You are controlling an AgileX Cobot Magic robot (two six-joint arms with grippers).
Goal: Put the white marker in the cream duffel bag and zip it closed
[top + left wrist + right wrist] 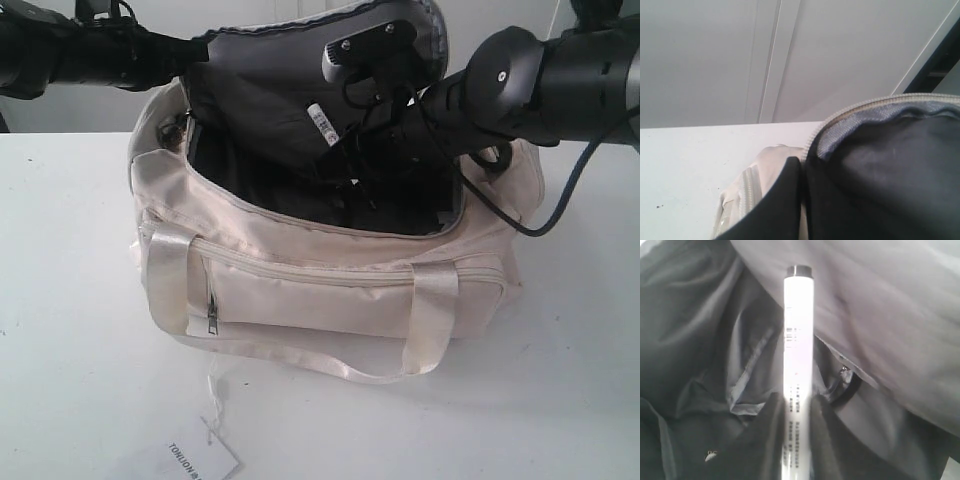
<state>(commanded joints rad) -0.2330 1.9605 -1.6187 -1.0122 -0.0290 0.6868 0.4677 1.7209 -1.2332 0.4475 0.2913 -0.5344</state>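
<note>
cream duffel bag: cloth (shiny straps); white marker: smooth plastic

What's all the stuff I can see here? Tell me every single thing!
cream duffel bag: one, cream with dark lining, on the table, top unzipped, flap raised
white marker: one, white with a dark end and small print, at the bag's open mouth, in the right hand
paper tag: one, white with print, on the table in front of the bag
table: one, white, under everything
left hand: one, black, at the raised flap, seemingly pinching it
right hand: one, black, closed on the marker
</note>
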